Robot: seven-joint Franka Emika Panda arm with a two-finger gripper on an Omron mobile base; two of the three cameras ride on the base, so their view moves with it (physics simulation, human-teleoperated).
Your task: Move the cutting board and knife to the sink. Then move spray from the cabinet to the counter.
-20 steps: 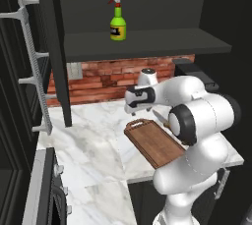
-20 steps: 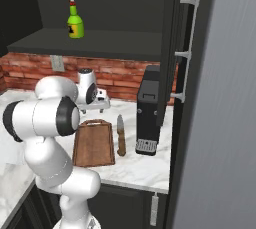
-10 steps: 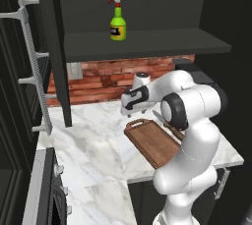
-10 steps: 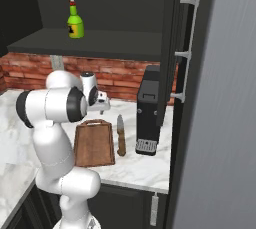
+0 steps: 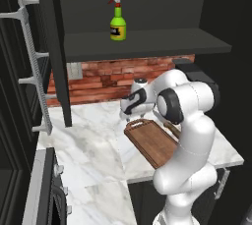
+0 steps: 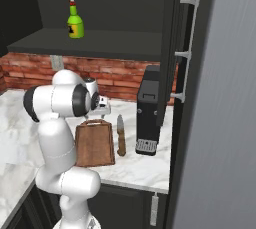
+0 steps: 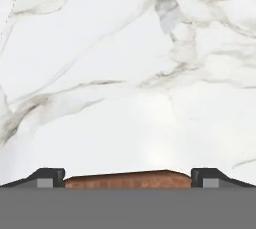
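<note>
Hand view: counter [image 7: 125, 73] marble spread under gripper [image 7: 128, 178], jaws wide apart, cutting board's edge showing btwn them. Cutting board [image 5: 155, 143] flat on counter just below/behind gripper, handle end at fingertips. Knife [image 6: 121, 135] beside board's far side. Spray [image 5: 117, 22] on cabinet [image 5: 147, 44] shelf, well above gripper.

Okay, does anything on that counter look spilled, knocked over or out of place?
Nothing stands out. The cutting board lies flat on the counter with the knife flat beside it. The spray stands upright on the cabinet shelf. The open gripper hovers at the board's handle end.
</note>
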